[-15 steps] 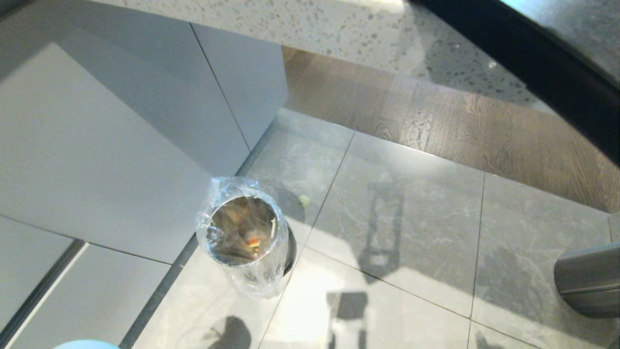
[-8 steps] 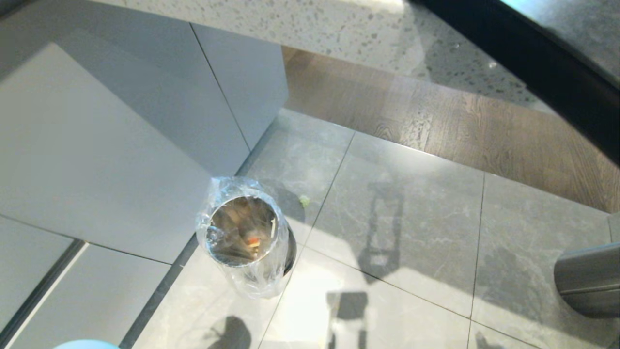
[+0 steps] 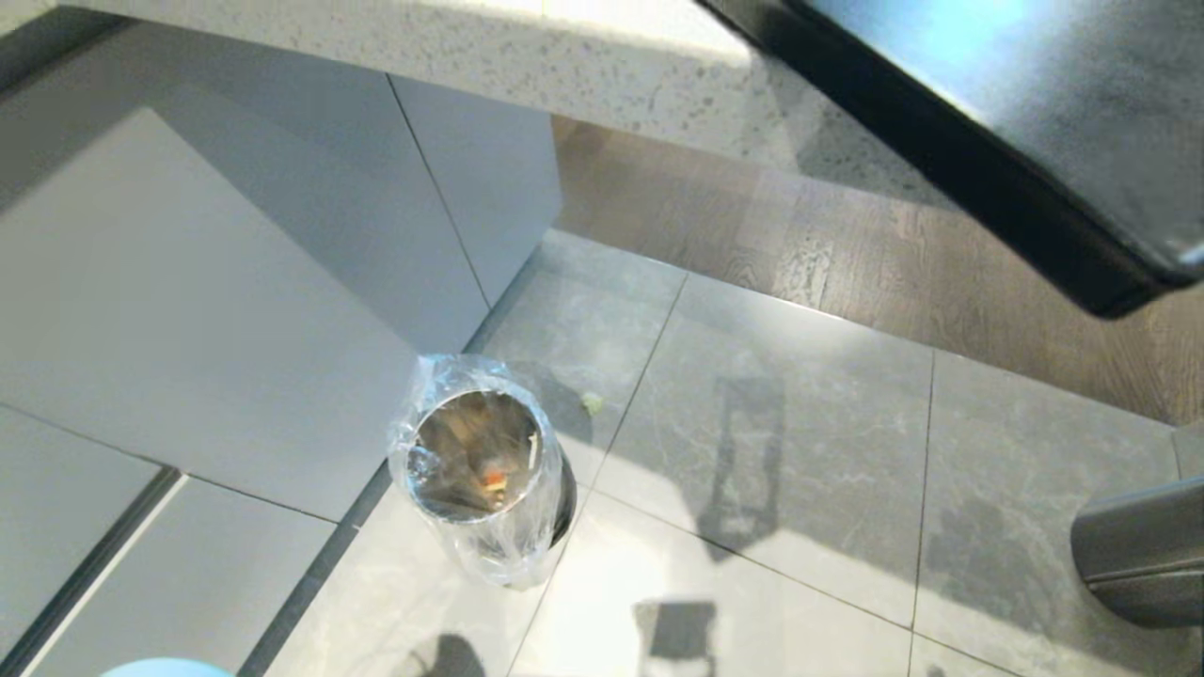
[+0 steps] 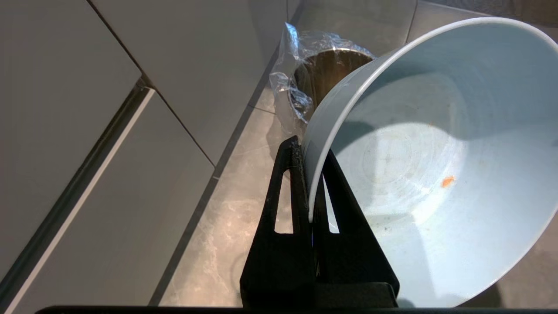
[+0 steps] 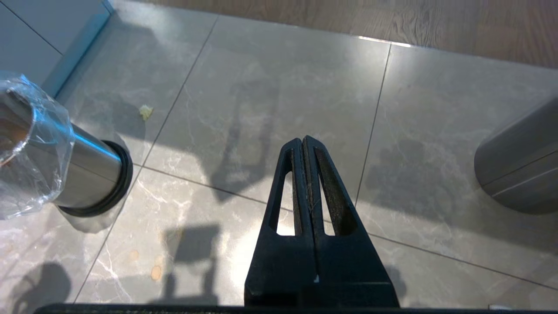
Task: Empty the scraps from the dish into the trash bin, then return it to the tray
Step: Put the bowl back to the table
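My left gripper (image 4: 310, 174) is pinching the rim of the dish (image 4: 436, 165) — one finger inside the wall, one outside, pressed tight on it. The dish is tipped on its side with its mouth facing the wrist camera, pale blue, nearly bare inside; only a small orange speck (image 4: 447, 181) and a few tiny flecks cling to the glaze. In the head view just a sliver of the dish's rim (image 3: 165, 668) shows at the bottom edge, left of centre. The trash bin (image 3: 480, 456) stands on the grey floor tiles (image 3: 800, 423) beside the corner of a pale grey cabinet (image 3: 235, 282), clear bag crinkled over its rim, black base ring showing on the right wrist view (image 5: 117, 179). The scraps (image 3: 489, 478) lie down inside the bin, an orange bit visible among pale pieces. One stray pale green piece (image 3: 592, 402) sits on the tile just beyond the bin, apart from it. My right gripper (image 5: 304, 144) hangs over bare tile with its fingers pressed together, holding nothing. A larger dark grey cylinder (image 3: 1138, 550) stands well off to the right. Up top, a speckled countertop edge (image 3: 470, 38) and the black tray (image 3: 988, 122) on it — tray's corner juts past the counter edge in the head view. Wood flooring (image 3: 847, 244) lies beyond the tiles.
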{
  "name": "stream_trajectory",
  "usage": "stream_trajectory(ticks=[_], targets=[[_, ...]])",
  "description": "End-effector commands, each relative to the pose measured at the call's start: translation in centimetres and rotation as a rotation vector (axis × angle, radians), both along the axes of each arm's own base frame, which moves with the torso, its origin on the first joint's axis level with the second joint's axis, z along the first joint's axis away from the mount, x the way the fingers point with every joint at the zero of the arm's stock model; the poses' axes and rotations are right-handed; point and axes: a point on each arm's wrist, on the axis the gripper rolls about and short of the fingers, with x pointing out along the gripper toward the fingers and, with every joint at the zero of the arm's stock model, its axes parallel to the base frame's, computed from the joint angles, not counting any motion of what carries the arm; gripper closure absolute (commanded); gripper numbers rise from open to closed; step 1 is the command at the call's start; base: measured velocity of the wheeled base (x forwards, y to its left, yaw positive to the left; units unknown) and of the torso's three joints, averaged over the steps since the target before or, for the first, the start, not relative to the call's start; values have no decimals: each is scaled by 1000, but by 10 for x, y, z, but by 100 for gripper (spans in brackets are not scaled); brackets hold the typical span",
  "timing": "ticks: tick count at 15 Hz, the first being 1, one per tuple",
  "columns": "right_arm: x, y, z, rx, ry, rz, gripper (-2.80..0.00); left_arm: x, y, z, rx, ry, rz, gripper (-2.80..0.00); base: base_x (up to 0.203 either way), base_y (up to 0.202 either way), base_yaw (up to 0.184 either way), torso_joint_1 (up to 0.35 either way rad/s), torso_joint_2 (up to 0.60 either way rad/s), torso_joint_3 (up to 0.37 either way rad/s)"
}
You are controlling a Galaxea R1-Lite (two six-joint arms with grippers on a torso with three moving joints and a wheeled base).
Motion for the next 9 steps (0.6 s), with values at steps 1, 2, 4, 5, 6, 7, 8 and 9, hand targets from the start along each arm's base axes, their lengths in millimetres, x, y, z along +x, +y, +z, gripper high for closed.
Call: stream_trajectory(ticks=[1, 2, 4, 5, 6, 7, 8, 9], targets=[[0, 0, 0, 1, -1, 0, 0, 0, 0, 0, 0, 1, 4, 0, 0, 0, 0, 2, 2, 188], [0, 0, 0, 1, -1, 0, 0, 0, 0, 0, 0, -1, 3, 0, 0, 0, 0, 3, 2, 194], [0, 0, 0, 1, -1, 0, 0, 0, 0, 0, 0, 2, 4, 0, 0, 0, 0, 0, 2, 203], [0, 0, 0, 1, 0, 0, 0, 0, 0, 0, 0, 2, 5, 0, 0, 0, 0, 3, 2, 202], [0, 0, 0, 1, -2, 0, 0, 0, 0, 0, 0, 2, 5, 0, 0, 0, 0, 1, 2, 199], [0, 0, 0, 1, -1, 0, 0, 0, 0, 0, 0, 1, 5, 0, 0, 0, 0, -2, 2, 207], [0, 0, 0, 1, -2, 0, 0, 0, 0, 0, 0, 1, 5, 0, 0, 0, 0, 1, 2, 195], [0, 0, 0, 1, -2, 0, 0, 0, 0, 0, 0, 2, 5, 0, 0, 0, 0, 6, 2, 203]])
